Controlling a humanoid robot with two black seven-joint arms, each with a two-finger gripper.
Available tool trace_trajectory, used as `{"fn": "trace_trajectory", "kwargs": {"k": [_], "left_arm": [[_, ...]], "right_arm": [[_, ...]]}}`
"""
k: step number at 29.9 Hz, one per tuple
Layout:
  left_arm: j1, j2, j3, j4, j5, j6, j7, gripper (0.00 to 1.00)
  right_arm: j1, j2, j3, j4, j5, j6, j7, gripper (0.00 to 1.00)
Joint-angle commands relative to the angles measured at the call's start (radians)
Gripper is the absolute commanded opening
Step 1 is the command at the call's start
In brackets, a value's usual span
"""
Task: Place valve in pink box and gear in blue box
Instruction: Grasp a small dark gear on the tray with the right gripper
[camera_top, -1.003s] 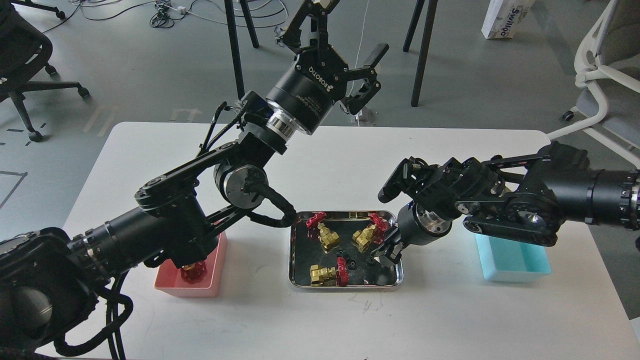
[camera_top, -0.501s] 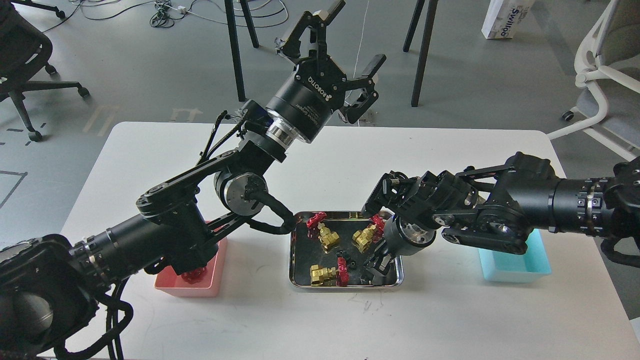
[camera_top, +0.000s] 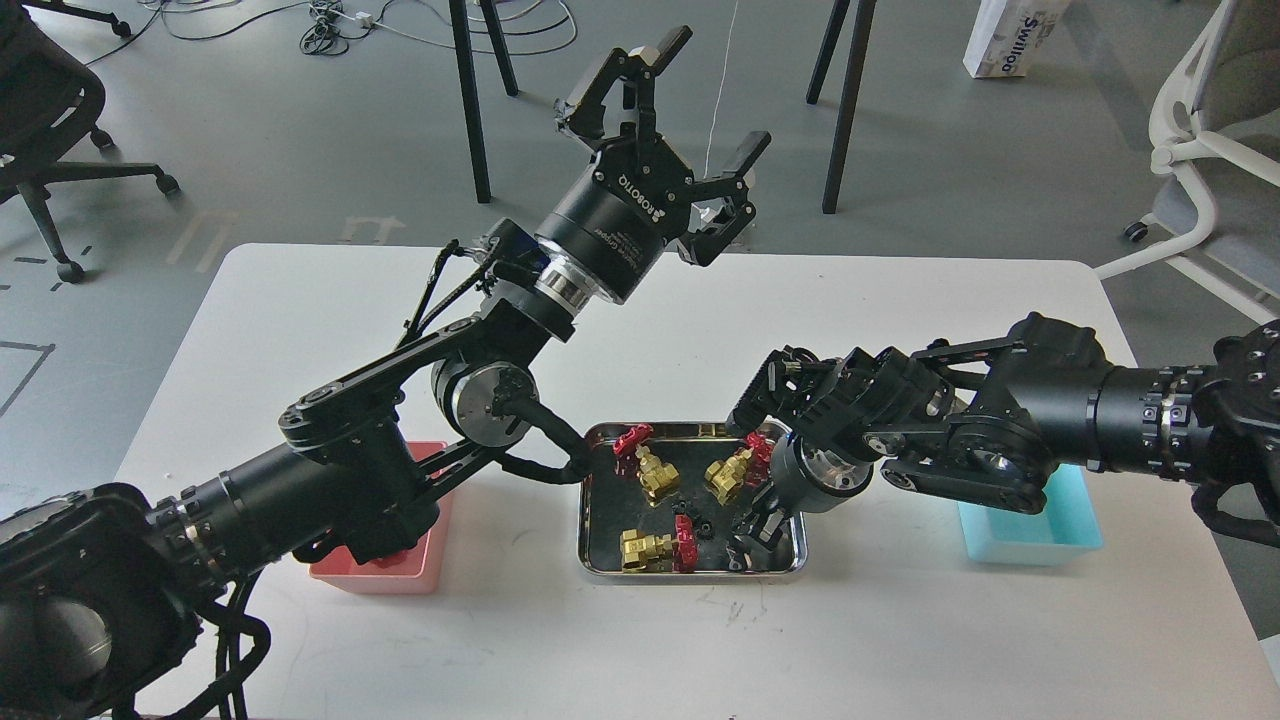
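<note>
Three brass valves with red handwheels lie in the steel tray (camera_top: 690, 573): one at the back left (camera_top: 650, 470), one at the back right (camera_top: 733, 475) and one at the front left (camera_top: 655, 545). Small black gears (camera_top: 690, 510) lie between them on the tray floor. My right gripper (camera_top: 752, 530) points down into the tray's right front part, next to the gears; its dark fingers cannot be told apart. My left gripper (camera_top: 712, 95) is open and empty, raised high over the table's far edge. The pink box (camera_top: 400, 575) is largely hidden under my left arm. The blue box (camera_top: 1035, 535) sits partly under my right arm.
My left arm stretches across the table's left half, over the pink box. My right forearm lies low over the blue box. Chair and stand legs are on the floor beyond the white table's (camera_top: 900, 640) far edge.
My right gripper has moved down a little in the tray's right front part. My left arm has shifted slightly and now covers more of the pink box; its gripper stays open.
</note>
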Motion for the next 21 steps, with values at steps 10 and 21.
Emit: {"fn": "trace_trajectory", "kwargs": {"k": [10,21], "left_arm": [[0.016,0.000,0.000,0.005,0.017,0.000,0.000,0.99],[0.016,-0.003,0.002,0.018,0.028,-0.002,0.000,0.99]], "right_arm": [[-0.016,0.013,0.006,-0.026,0.002,0.000,-0.001,0.43],[-0.022,0.022,0.011,-0.031,0.008,0.000,0.000,0.38]]}}
